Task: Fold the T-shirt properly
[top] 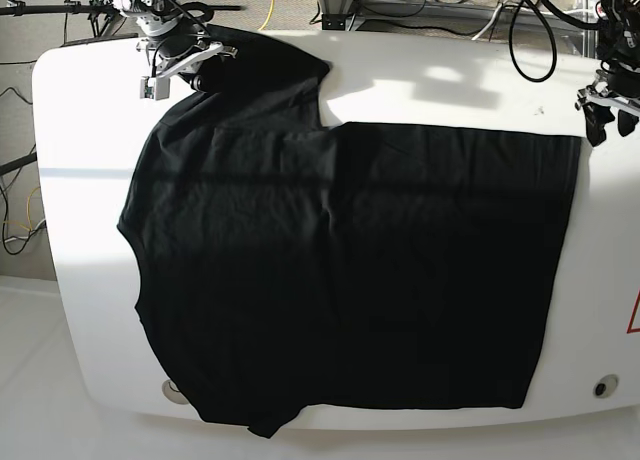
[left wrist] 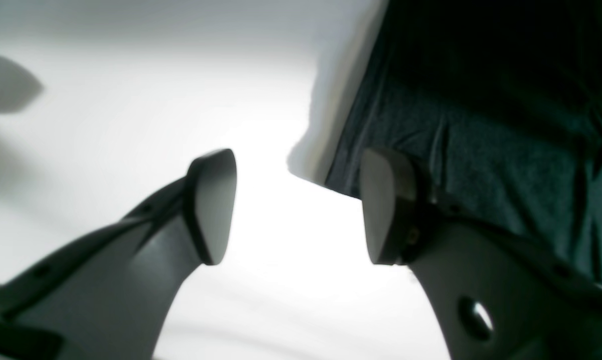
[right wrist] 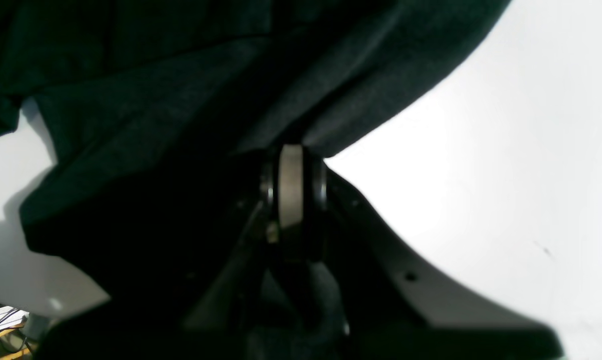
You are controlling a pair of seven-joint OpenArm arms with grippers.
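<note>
The black T-shirt (top: pixel 350 270) lies spread flat over most of the white table (top: pixel 80 180); no print shows. At the far left corner my right gripper (top: pixel 200 78) is shut on a bunched part of the T-shirt (right wrist: pixel 180 100). In the right wrist view the pads (right wrist: pixel 290 185) are pressed together with dark cloth draped around them. My left gripper (top: pixel 608 120) hovers at the far right corner of the shirt. In the left wrist view the left gripper (left wrist: pixel 298 210) is open with bare table between its fingers, and the T-shirt (left wrist: pixel 481 125) edge lies by its right finger (left wrist: pixel 386 205).
Cables and stands (top: pixel 420 0) crowd the floor behind the table. Round fittings (top: pixel 603 387) sit at the table's near corners, and a red marking (top: pixel 634 315) is at the right edge. One of the shirt's sleeve ends hangs over the near edge (top: pixel 260 425).
</note>
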